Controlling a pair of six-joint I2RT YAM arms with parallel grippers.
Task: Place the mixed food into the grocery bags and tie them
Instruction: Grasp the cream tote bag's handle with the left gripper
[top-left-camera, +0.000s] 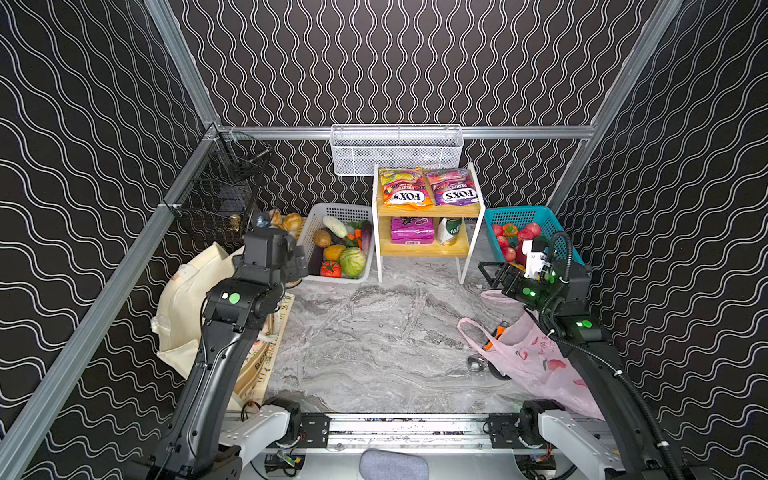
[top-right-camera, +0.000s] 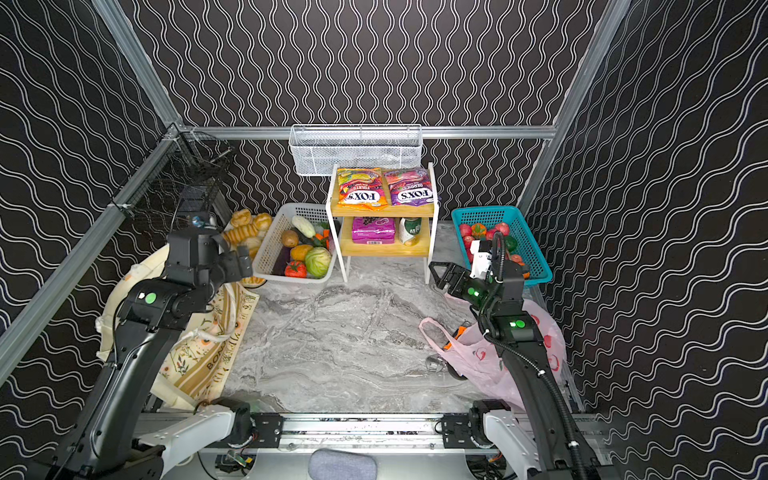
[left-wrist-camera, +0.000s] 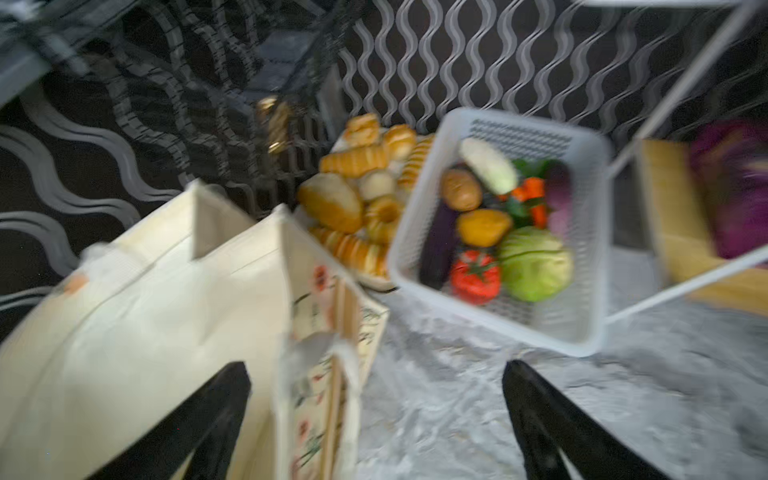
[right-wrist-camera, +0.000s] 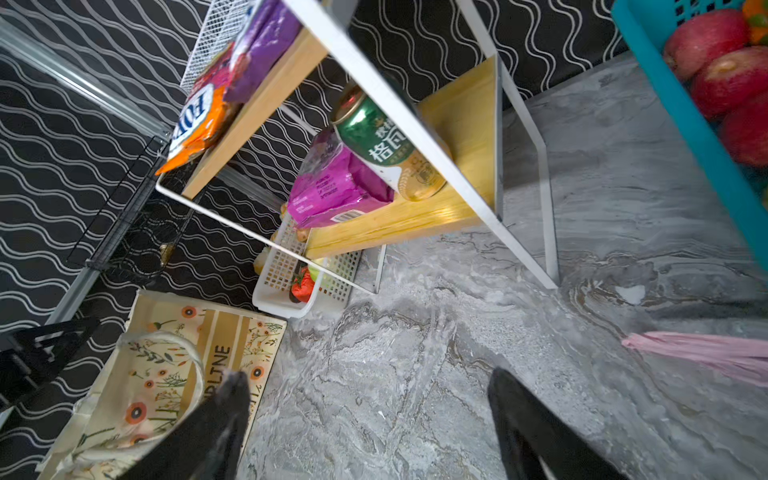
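In a top view the canvas tote (top-left-camera: 187, 299) is lying left, the pink carrier (top-left-camera: 536, 357) right; left wrist: the left gripper (left-wrist-camera: 376, 365) is gaping empty beside the tote; right wrist: the right gripper (right-wrist-camera: 370, 374) is standing wide, holding nothing, facing the shelved green can (right-wrist-camera: 374, 137).

The tabletop (top-left-camera: 374, 340) is finished as smooth grey marbled stone with a faint sheen. The tote (top-left-camera: 187, 299) is made of matt cream woven cloth; the pink bag (top-left-camera: 536, 365) is seen as thin, crinkled, translucent plastic. The shelf (top-left-camera: 415, 249) is built of pale wood boards in a white painted metal frame. Glossy printed film is shown on the candy bags (top-left-camera: 402, 189) and the pouch (right-wrist-camera: 336, 187); the can (right-wrist-camera: 386, 141) is shiny metal. The white basket (top-left-camera: 353, 212) and teal basket (top-left-camera: 519, 216) are moulded in perforated plastic, the hanging basket (top-left-camera: 395, 156) in white wire mesh.
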